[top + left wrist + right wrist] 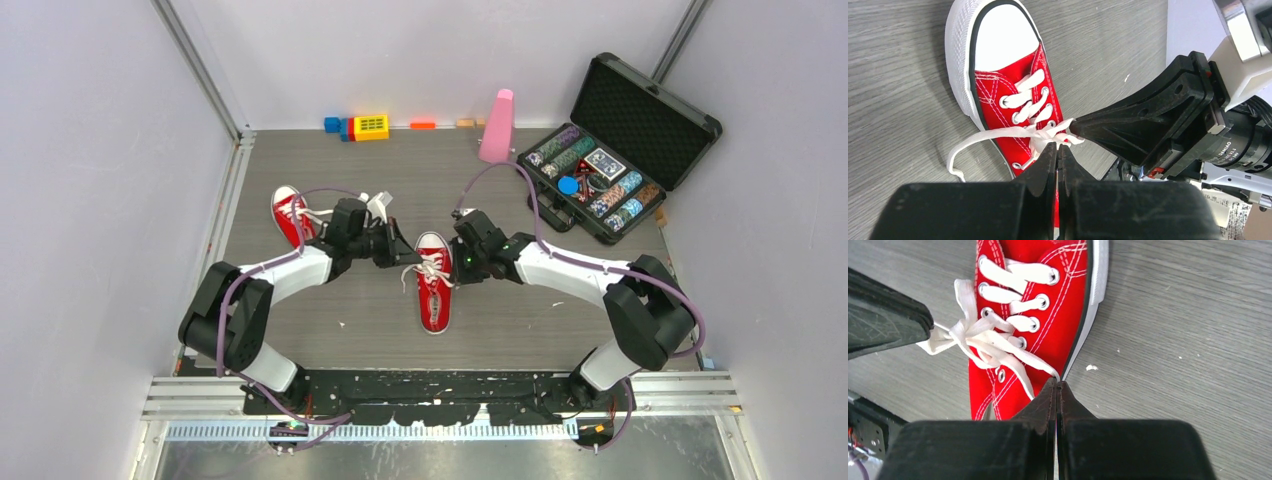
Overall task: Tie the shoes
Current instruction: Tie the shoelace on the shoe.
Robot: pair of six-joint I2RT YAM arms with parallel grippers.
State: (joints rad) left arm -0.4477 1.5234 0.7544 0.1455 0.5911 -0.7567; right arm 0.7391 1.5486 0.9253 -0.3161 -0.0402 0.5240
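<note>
Shoe (433,290) being tied lies on the tabletop (360,305), directly between the claws; the other shoe (290,212) sits beyond the left claw (1057,152). That claw and the right claw (1057,387) each pinch a lace (998,352) from opposite sides, seemingly to draw the knot tight.

Crowded at mid-table by left gripper (403,254) and right gripper (458,262), both pinched shut on the laces (1040,132) of the red sneaker (434,295). Blocked far left by second sneaker (288,210), far right by open poker chip case (645,118), at back by pink metronome (497,127) and toy blocks (370,127). Passable over bare table (340,330) near the heel.
</note>
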